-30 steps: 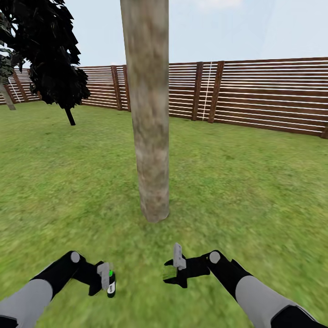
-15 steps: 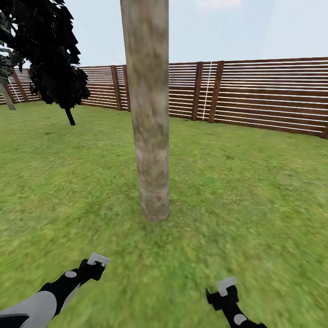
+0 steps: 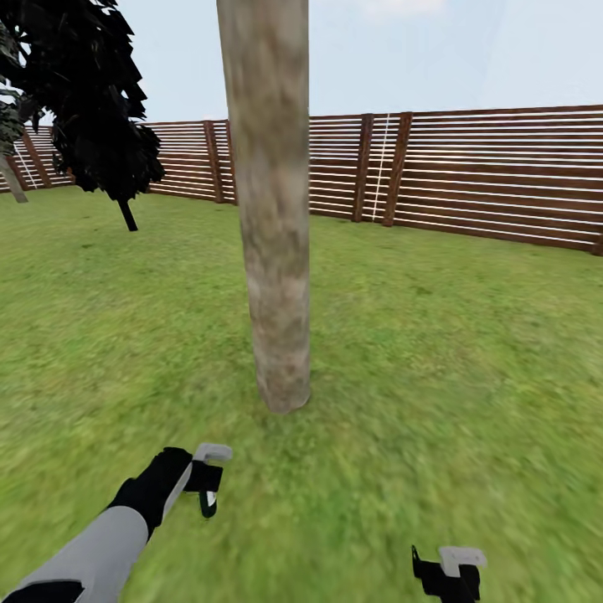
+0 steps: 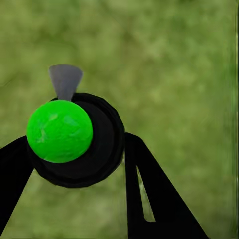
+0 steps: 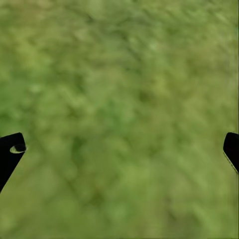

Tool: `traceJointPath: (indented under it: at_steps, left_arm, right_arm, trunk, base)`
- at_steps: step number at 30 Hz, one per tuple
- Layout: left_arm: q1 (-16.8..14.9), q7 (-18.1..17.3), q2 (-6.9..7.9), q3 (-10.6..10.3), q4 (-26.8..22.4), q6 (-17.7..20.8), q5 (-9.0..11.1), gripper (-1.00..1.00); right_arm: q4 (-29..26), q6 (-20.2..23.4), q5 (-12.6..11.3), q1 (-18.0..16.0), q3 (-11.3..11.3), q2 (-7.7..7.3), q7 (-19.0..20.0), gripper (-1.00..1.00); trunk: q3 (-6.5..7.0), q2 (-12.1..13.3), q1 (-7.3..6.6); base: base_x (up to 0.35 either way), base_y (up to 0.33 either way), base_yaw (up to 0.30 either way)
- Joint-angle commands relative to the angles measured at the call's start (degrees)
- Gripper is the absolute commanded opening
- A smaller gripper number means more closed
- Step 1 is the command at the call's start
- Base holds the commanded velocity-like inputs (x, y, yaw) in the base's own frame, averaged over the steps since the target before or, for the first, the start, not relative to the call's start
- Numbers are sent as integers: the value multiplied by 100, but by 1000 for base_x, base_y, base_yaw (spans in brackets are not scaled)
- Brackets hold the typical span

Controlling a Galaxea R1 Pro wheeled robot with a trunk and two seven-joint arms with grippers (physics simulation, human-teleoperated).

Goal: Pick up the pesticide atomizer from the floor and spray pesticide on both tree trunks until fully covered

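Note:
A thick mottled grey-brown tree trunk (image 3: 272, 209) rises from the lawn straight ahead, its crown out of view. My left gripper (image 3: 208, 487) hangs over the grass a little short of the trunk's base and to its left, shut on the pesticide atomizer (image 3: 207, 502). In the left wrist view the atomizer (image 4: 59, 130) is a black bottle with a bright green cap and a grey nozzle, held between the black fingers (image 4: 149, 194). My right gripper (image 3: 448, 571) is low at the front right, open over bare grass (image 5: 119, 99). No pesticide spray is in view.
A dark narrow tree (image 3: 100, 109) stands at the back left, with a pale leaning trunk (image 3: 10, 177) at the left edge. A reddish-brown slat fence (image 3: 469, 172) closes the far side. Green lawn (image 3: 469, 352) spreads all around the trunk.
Both arms pulled back from the middle. The left arm then reached forward again toward the trunk's base with the atomizer. The right gripper sank to the lower right edge.

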Motion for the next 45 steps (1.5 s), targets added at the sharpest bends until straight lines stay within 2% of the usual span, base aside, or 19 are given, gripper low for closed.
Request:
traceJointPath:
  at_steps: [1, 6, 10, 13, 17, 24, 27, 29, 31, 34, 35, 36, 37, 38, 39, 41, 45]
  left_arm:
    - [-10, -45, -30, 5, -60, 69, -79, -100]
    - [-90, -48, -57, -9, -106, 123, -63, -100]
    - [-94, -48, -58, 0, -442, 163, -62, -100]
    - [-93, -48, -61, 7, -743, 431, -56, -100]
    - [-86, -48, -59, 11, -997, 511, -59, -100]
    - [-125, -48, -55, 4, -1155, 563, -61, -100]
    - [-302, -72, -63, 19, -1246, 977, -41, -100]
    - [-350, -81, -72, 31, -1470, 1095, -19, -100]
    - [-358, -82, -24, 39, -1566, 1120, -23, -100]
    - [-341, -89, 267, 55, -1615, 1131, -22, -100]
    - [-324, -89, 293, 38, -1619, 1130, -20, -100]
    - [-320, -90, 230, 17, -1625, 1126, -14, -100]
    - [-345, -83, -15, 1, -1628, 1124, -27, -100]
    - [-357, -83, -161, 0, -1629, 1124, -25, -100]
    - [-379, -83, -244, 4, -1630, 1126, -22, -100]
    - [-411, -83, -286, 10, -1630, 1130, -23, -100]
    - [-396, -83, -171, 33, -1692, 1132, -25, -100]
  right_arm:
    - [-3, -3, -25, 3, 51, 2, -32, 100]
    - [-7, -3, -27, 9, 51, 14, -32, 100]
    - [-11, -2, -33, 8, 51, 15, -33, 100]
    - [-10, -2, -34, 9, 51, 15, -33, 100]
    - [-6, -2, -35, 9, 51, 15, -33, 100]
    - [-3, -2, -32, 9, 51, 15, -33, 100]
    - [-4, -2, -30, 9, 51, 15, -33, 100]
    - [-4, -2, -29, 9, 51, 15, -33, 100]
    - [-5, -2, -33, 9, 51, 15, -33, 100]
    - [-10, -4, -30, 9, 51, 15, -33, 100]
    - [-11, -4, -27, 9, 51, 15, -33, 100]
    - [-11, -3, -27, 9, 51, 15, -27, 100]
    - [-11, -3, -26, 9, 51, 15, -25, 100]
    - [-11, -2, -26, 9, 51, 15, -25, 100]
    - [-12, -2, -26, 9, 51, 15, -26, 100]
    - [-12, -2, -26, 9, 51, 12, -27, 100]
    - [-7, -2, -26, 8, 51, 8, -31, 100]
  trunk:
    - [-5, -2, 2]
    - [-5, -2, 2]
    - [9, -2, 2]
    - [25, -2, 2]
    - [47, -2, 2]
    - [81, -2, 2]
    - [83, -2, 2]
    - [83, -2, 2]
    - [83, -2, 2]
    - [83, -2, 2]
    - [83, -2, 2]
    - [83, -2, 2]
    - [83, -2, 2]
    - [83, -2, 2]
    - [83, -2, 2]
    - [83, -2, 2]
    - [83, -2, 2]
  base:
    - [254, -160, 0]
    - [119, -272, 0]
    - [-5, -297, -161]
    - [-179, -225, -233]
    - [-175, -71, -241]
    - [-14, -5, -207]
    - [0, 0, -22]
    - [0, 0, -4]
    - [0, 0, -1]
    - [0, 0, 0]
    - [0, 0, 0]
    - [0, 0, 0]
    - [0, 0, 0]
    - [0, 0, 0]
    - [0, 0, 0]
    - [0, 0, 0]
    - [13, 0, 0]
